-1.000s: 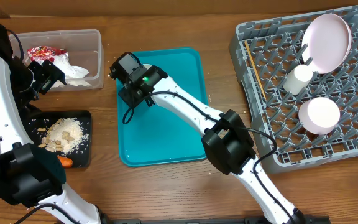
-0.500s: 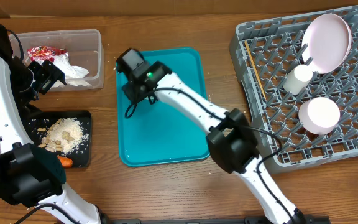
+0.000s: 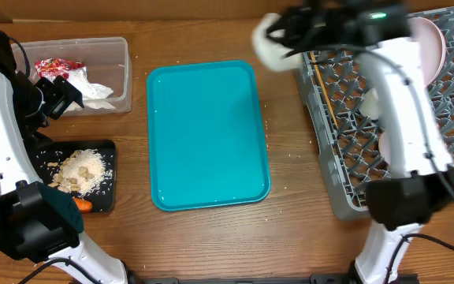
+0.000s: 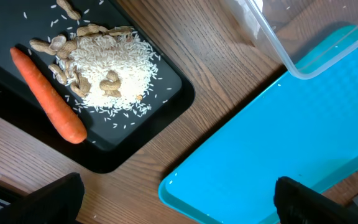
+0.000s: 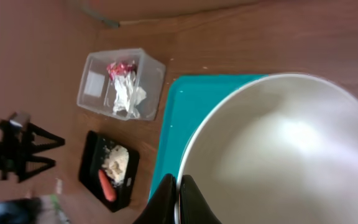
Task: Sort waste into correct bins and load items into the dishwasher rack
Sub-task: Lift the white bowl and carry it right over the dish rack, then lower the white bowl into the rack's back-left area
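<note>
The right hand point(image 5: 178, 186) is closed tightly on the rim of a white bowl point(image 5: 278, 155), which it holds above the bench point(image 3: 286, 229), near the far left corner of the dishwasher rack point(image 3: 329, 142). The step looks like loading. Next, the bowl needs free pegs before release.

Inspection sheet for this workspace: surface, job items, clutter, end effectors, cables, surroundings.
Surface: wooden table, no damage visible.
Job's things: napkins and red wrapper in clear tub; rice and carrot on black tray; pink plate and stick in rack.
Clutter: teal tray, bare.
End effectors: left end effector open, holding nothing; right end effector shut on white bowl at its rim.
Cables: black cable by left arm.
Surroundings: tan panel along the table's far edge.
</note>
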Controlling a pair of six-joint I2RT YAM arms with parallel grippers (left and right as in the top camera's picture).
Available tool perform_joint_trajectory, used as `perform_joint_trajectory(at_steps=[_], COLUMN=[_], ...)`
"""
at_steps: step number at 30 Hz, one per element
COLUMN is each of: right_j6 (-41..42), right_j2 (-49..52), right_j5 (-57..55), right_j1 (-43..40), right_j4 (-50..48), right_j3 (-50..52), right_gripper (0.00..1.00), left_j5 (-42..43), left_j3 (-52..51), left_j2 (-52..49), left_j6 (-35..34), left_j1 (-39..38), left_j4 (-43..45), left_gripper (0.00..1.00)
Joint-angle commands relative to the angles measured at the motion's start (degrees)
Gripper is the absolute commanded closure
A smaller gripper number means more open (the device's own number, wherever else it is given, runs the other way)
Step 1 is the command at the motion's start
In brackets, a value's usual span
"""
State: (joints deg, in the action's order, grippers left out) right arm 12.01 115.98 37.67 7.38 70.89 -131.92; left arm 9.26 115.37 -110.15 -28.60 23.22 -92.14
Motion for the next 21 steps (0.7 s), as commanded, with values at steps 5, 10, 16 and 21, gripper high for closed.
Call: perform_joint_trajectory(at_steps=[5, 10, 16, 21], right_j6=[-5.77, -6.21, 0.13, 10.03], right_j2=[-0.24, -0.2, -0.13, -0.13], right_j5=[18.51, 19.06, 21.4, 21.35], right_j1=[-14.03, -17.55, -18.36, -18.38], right_j4=[1.55, -4.59, -20.57, -36.68], right_j3=[3.1, 8.57, 19.04, 29.79], right_gripper=[0.96, 0.96, 0.96, 0.96], left_j5=[0.22, 0.2, 0.2, 0.22], left_j3=[-0.15, -0.15, -0.15, -0.15], left_j2=[1.51, 1.51, 1.51, 1.51], left_j6=[-0.79, -0.79, -0.79, -0.79], left_j1=[-0.42, -0.42, -0.42, -0.42], left_j4=[-0.07, -0.09, -0.07, -0.09], left_gripper=[0.0, 0.0, 0.0, 0.0])
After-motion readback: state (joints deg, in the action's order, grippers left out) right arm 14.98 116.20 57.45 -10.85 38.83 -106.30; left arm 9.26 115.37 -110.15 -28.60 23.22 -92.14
